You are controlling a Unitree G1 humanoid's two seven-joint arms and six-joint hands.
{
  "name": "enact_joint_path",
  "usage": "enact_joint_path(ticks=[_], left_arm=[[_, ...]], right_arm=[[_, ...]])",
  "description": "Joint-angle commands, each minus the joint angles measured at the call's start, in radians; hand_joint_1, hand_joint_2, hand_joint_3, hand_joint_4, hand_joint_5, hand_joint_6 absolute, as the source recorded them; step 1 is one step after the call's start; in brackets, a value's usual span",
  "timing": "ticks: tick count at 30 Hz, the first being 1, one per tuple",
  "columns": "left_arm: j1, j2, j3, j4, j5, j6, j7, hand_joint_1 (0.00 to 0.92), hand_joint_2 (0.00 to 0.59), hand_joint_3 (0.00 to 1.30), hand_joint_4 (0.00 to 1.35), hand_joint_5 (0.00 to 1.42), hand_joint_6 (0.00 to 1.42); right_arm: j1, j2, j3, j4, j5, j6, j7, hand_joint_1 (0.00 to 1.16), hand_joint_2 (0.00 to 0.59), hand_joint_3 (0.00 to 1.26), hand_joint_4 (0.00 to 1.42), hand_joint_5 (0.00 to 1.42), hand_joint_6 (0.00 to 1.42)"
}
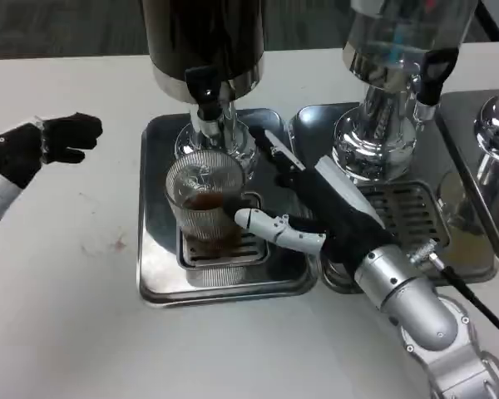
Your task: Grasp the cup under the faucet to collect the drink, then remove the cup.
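The white table [75,332] filled the frame from the lower left up to a dark strip along the top edge. Three steel drip trays rested directly on it: one tray [154,208] at the centre, the second tray [316,125] beside it toward the upper right, their inner edges seeming to touch, and the third at the right edge.

One head camera, looking steeply down.

I'm seeing from the robot's head, close over the white surface [66,316]; the view faces forward onto three metal drip trays [162,287], cropping the dispensers [204,41] above their taps.
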Motion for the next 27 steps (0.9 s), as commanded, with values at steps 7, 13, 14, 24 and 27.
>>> enact_joint_path(ticks=[7,13,14,24,27], left_arm=[[0.008,0.032,-0.002,0.092,0.067,-0.001,0.042,0.0,0.098,0.38,0.3,0.28,0.31],[0.019,0.03,-0.002,0.109,0.074,-0.007,0.045,0.0,0.1,0.39,0.31,0.28,0.31],[0.021,0.029,-0.002,0.108,0.074,-0.008,0.045,0.0,0.1,0.39,0.31,0.28,0.31],[0.032,0.032,-0.001,0.105,0.075,-0.009,0.046,0.0,0.111,0.41,0.33,0.3,0.32],[0.036,0.033,0.0,0.105,0.076,-0.008,0.047,0.0,0.113,0.41,0.34,0.3,0.33]], right_arm=[[-0.068,0.009,0.024,0.079,0.019,-0.033,0.043,0.43,0.227,0.0,0.0,0.0,0.05],[-0.098,0.004,0.042,0.112,0.006,-0.023,0.054,0.42,0.22,0.0,0.0,0.0,0.02],[-0.1,0.005,0.044,0.117,0.006,-0.025,0.054,0.42,0.22,0.0,0.0,0.0,0.02],[-0.116,0.041,0.03,0.198,0.042,-0.083,0.041,0.43,0.214,0.0,0.0,0.0,0.02],[-0.122,0.052,0.025,0.221,0.047,-0.098,0.039,0.43,0.213,0.0,0.0,0.0,0.03]])
